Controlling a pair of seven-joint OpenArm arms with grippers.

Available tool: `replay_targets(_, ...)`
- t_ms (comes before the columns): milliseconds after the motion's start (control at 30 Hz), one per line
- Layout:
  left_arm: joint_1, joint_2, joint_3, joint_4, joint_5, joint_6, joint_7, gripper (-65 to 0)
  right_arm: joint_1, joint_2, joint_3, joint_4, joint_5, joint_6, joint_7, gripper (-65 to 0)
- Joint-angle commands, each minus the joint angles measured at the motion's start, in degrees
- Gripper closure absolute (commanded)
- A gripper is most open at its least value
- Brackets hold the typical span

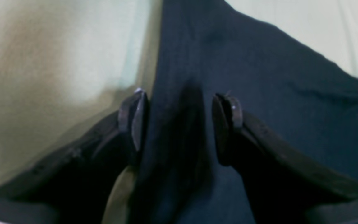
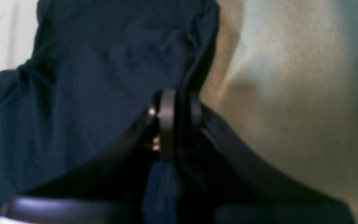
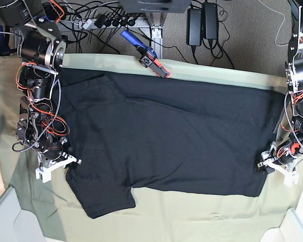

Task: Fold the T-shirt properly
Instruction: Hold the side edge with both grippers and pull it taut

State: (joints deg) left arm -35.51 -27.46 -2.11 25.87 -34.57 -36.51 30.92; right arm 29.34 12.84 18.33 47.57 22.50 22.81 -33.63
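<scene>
My right gripper point(image 2: 179, 121) was clamped on a bunched fold of the T-shirt point(image 3: 166, 141), a soft matte black knit lying spread and lightly creased across the pale green table cloth point(image 3: 192, 217), while my left gripper point(image 1: 182, 124) stood with curved dark fingers apart, straddling the shirt's edge.

**Three cameras, one table**

The base camera looks steeply down from above on the whole cloth-covered table point(image 3: 202, 222), cables along the frame's top edge. Each wrist camera peers forward past its own fingers at very close, blurred range. All three views share the black T-shirt point(image 3: 166, 136) and the pale green cloth beneath it.
</scene>
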Motion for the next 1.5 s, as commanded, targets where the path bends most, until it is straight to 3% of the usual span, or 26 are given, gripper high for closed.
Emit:
replay_targets(0, -1.5, -0.3, 0.0, 1.3, -0.8, -2.7, 0.0, -35.6, 1.6, 0.6, 0.0, 1.2, 0.9, 3.1, 0.8, -6.1)
replay_targets(1133, -1.5, -0.2, 0.0, 5.3, -7.2, -3.5, 5.3, -35.2, 1.6, 0.6, 0.0, 1.2, 0.9, 3.1, 0.8, -6.1)
replay_targets(1300, -1.5, -0.2, 0.0, 5.4, -7.2, -3.5, 4.9, -10.5, 1.6, 0.6, 0.0, 1.2, 0.9, 3.1, 0.8, -6.1)
replay_targets(1367, -1.5, -0.2, -0.1, 5.5, -7.2, -3.5, 4.9, -6.8, 1.6, 0.6, 0.0, 1.2, 0.9, 3.1, 0.8, -6.1)
replay_targets(1467, -1.5, -0.3, -0.1, 6.5, -7.2, -3.5, 5.3, -6.7, 1.6, 0.6, 0.0, 1.2, 0.9, 3.1, 0.8, -6.1)
